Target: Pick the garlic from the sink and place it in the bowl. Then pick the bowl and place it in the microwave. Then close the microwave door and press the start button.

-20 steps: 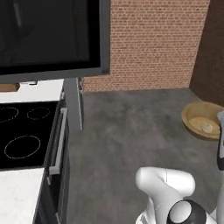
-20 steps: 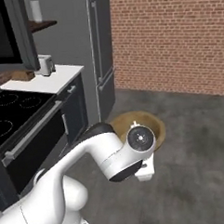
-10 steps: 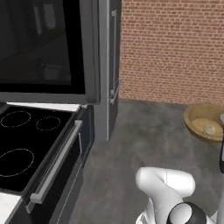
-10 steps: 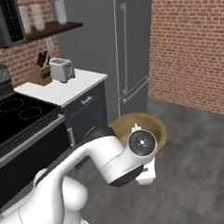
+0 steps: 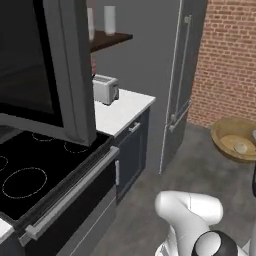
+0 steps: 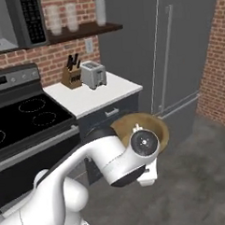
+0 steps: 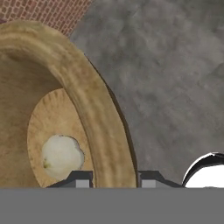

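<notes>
My gripper (image 7: 111, 180) is shut on the rim of the tan wooden bowl (image 7: 101, 124), one finger inside it and one outside. The pale garlic (image 7: 62, 155) lies on the bowl's bottom. From the left base view the bowl (image 5: 234, 140) hangs at the right edge above the floor with the garlic (image 5: 241, 148) in it. In the right base view the bowl (image 6: 160, 130) shows behind my wrist. The microwave door (image 5: 42, 65) stands open at upper left. The microwave (image 6: 17, 20) with its keypad hangs above the stove. The sink is out of view.
A black stove (image 5: 35, 175) with oven stands below the microwave. Beside it a white counter (image 6: 92, 94) carries a toaster (image 6: 94, 74) and a knife block (image 6: 73, 74). A tall grey fridge (image 6: 177, 55) and a brick wall (image 5: 227, 55) follow to the right.
The whole picture has shifted, so the base has turned and driven. Stove, counter, toaster and fridge now fill the views. The bowl with the garlic stays in my shut gripper.
</notes>
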